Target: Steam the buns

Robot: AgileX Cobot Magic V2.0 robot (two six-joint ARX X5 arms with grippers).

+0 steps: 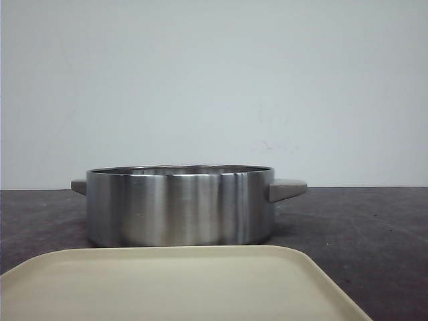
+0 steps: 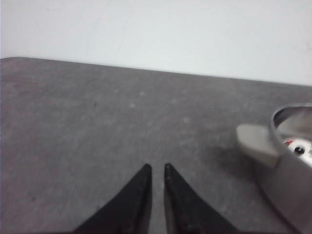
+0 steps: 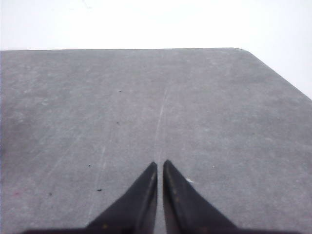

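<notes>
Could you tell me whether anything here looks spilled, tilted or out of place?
Nothing stands out: the steel pot sits upright on the table, behind the empty cream tray.

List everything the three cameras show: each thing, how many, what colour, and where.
pot: one, brushed steel with two grey side handles, on the table behind the tray, centre of the front view; no lid on it.
bun: only a sliver shows inside the pot in the left wrist view, white with a black eye spot and a touch of red; how many are in there cannot be told.
tray: one, cream, bare, nearest the front camera, in front of the pot.
table: one, dark grey, speckled, under everything.
wall: pale white-grey, behind the table.
left gripper: black fingers nearly together, holding nothing, above the table beside the pot's handle.
right gripper: black fingers nearly together, holding nothing, above bare table.
</notes>
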